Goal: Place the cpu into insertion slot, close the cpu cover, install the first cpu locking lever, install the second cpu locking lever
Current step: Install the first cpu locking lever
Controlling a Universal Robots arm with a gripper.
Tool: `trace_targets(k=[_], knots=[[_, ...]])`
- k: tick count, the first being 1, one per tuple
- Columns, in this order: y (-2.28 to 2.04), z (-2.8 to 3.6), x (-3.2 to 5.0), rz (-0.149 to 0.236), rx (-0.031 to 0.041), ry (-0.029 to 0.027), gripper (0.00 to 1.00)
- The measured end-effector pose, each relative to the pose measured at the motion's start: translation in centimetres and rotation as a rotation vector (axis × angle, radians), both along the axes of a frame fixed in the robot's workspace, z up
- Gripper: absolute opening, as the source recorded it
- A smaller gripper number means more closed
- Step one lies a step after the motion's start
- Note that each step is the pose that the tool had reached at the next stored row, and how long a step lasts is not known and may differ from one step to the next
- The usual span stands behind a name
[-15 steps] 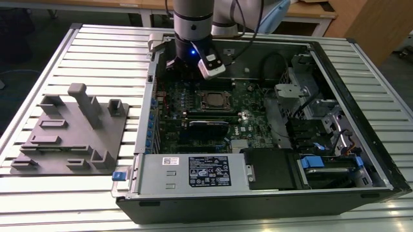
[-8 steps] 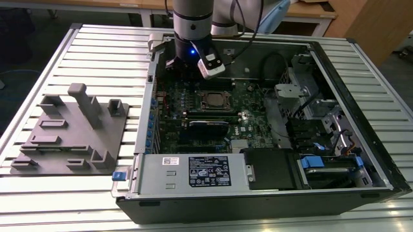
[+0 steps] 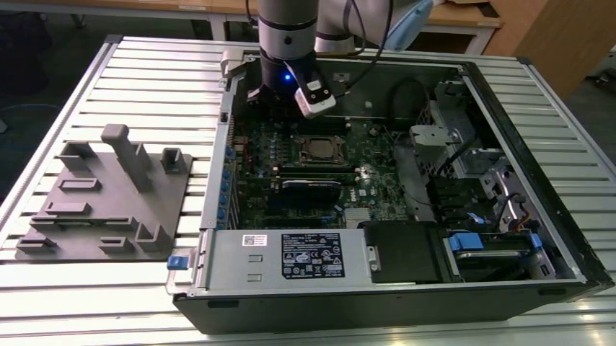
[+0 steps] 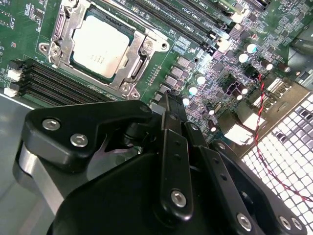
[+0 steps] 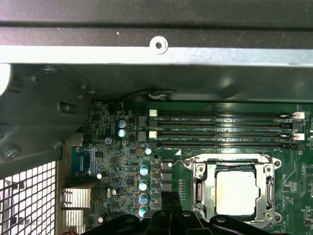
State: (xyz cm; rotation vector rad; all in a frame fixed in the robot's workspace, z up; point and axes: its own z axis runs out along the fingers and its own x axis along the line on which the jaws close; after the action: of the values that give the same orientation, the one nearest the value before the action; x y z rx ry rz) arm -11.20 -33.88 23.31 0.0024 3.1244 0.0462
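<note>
**A:** Working across from the exterior view's left, what have we got?

**B:** A grey fixture sits by that edge of the tabletop. The open computer case takes up the middle and runs to the opposite edge.

**A:** And the tool?

**B:** The tool hangs over the motherboard near the case's far wall. Its fingers are drawn together with nothing between them.

**A:** So the cpu is placed?

**B:** Yes. In both wrist views the cpu lies flat in the insertion slot, just beside the tool and not touching it. The first step looks finished.

**A:** And the cover?

**B:** The cpu cover seems to lie down around the chip, so I'd judge it closed too.

**A:** What about the levers?

**B:** I cannot tell whether the locking levers are latched. I'd count them as the part still open.
</note>
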Motion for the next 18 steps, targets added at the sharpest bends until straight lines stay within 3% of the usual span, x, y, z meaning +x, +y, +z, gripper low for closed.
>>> trace_targets(k=[8,18], knots=[[0.07,0.0,-0.62,0.0,-0.0001,0.0,0.11],[0.76,0.46,-0.82,-0.009,0.0,-0.0031,0.11]])
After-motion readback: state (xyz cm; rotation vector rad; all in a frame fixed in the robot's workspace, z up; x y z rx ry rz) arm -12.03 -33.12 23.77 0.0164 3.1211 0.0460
